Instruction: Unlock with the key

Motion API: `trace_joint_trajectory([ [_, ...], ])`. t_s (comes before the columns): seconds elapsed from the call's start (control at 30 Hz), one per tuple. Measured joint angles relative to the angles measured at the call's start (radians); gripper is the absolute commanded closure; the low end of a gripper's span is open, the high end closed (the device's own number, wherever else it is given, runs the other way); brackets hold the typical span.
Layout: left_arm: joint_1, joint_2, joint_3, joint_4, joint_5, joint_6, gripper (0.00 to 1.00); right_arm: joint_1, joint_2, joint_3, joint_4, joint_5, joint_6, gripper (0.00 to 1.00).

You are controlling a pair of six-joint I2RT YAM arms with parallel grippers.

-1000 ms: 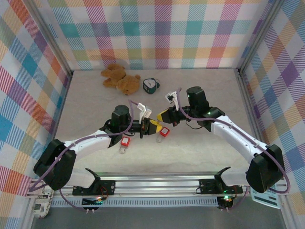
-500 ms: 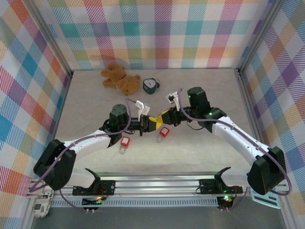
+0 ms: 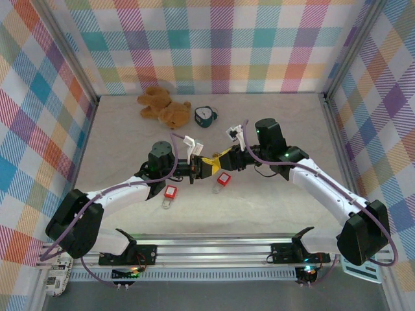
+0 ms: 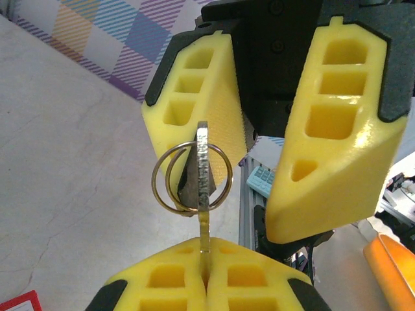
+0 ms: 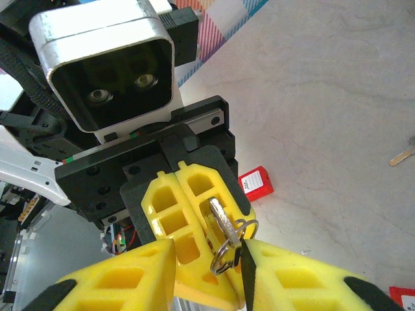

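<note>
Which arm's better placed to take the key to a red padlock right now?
Left, probably. The left fingers are shut on the key, while the right fingers stand open either side of it, gripping nothing.

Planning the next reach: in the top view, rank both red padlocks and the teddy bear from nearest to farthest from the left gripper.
1. Right red padlock, just beside the left gripper.
2. Left red padlock, by the left forearm.
3. Teddy bear, far back-left.
</note>
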Motion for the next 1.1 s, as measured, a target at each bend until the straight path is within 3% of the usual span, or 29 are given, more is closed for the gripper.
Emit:
trace_joint_trajectory([
  [0.27,0.0,0.0,0.0,0.0,0.0,0.0,1.0,0.0,0.034,0.054,0.0,0.003,-0.001,0.66],
  [0.8,0.0,0.002,0.0,-0.011,0.008,0.001,1.0,0.001,0.058,0.065,-0.008,-0.005,-0.023,0.97],
  [0.93,0.0,0.011,0.0,-0.017,0.005,0.007,0.78,0.0,0.055,0.051,-0.004,-0.002,-0.021,0.99],
  [1.1,0.0,0.013,0.0,-0.029,-0.023,0.012,0.68,0.006,0.028,0.034,0.001,0.023,-0.014,1.0],
])
